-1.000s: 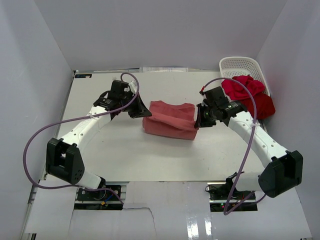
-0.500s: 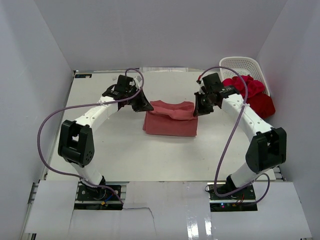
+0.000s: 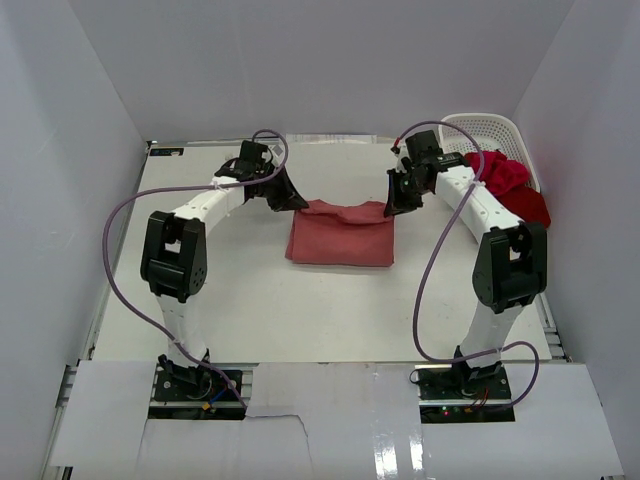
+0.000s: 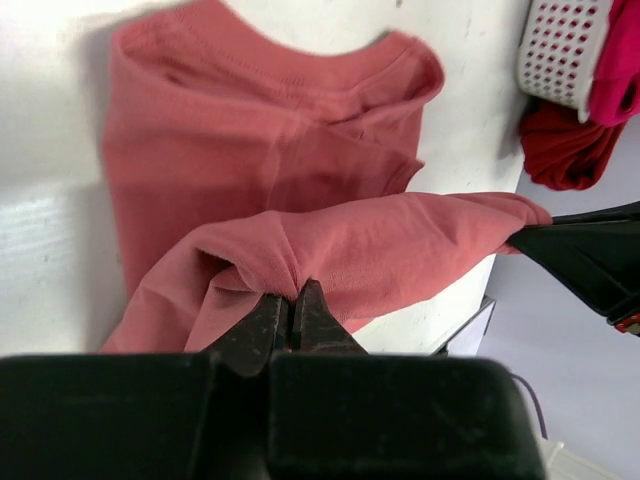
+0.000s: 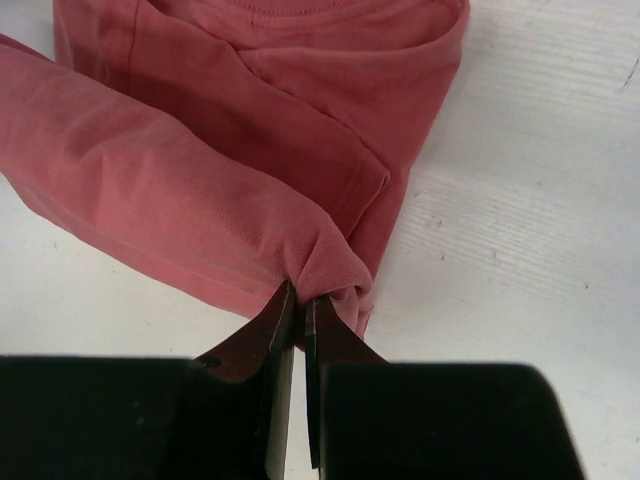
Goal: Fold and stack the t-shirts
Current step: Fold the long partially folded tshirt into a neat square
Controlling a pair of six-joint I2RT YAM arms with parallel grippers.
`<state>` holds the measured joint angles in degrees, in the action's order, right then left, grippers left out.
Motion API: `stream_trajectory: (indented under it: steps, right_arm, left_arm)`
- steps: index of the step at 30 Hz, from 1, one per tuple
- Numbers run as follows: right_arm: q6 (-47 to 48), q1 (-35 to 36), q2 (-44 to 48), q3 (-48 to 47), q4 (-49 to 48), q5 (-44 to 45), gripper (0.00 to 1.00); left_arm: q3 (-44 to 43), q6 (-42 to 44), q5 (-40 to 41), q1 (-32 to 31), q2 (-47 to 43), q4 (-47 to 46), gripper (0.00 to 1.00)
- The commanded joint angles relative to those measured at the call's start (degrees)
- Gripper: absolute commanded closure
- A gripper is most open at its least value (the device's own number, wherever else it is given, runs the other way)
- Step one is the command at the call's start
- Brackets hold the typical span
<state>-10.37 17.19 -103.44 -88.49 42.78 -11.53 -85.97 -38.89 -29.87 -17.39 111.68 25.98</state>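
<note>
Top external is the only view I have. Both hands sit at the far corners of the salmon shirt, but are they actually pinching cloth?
Observer: The left hand is. The left wrist view shows it shut on a bunched fold of the salmon-red shirt.
Operator: And the right one?
Observer: The right wrist view shows the right hand shut on a pinch at the end of a rolled edge.
Operator: Is that edge slack between them?
Observer: It doesn't look slack. From the left wrist, it runs as one raised band straight across to the right hand, above the neckline lying flat underneath.
</note>
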Motion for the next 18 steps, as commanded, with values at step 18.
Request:
stream_trajectory:
  steps: [18]
  right_arm:
    - [1.76,-4.62,-22.41,-26.81,-2.35,-5.09,0.92]
  left_arm:
    - [-16.23,-2.24,-2.12,2.09,13.73,-0.58,0.92]
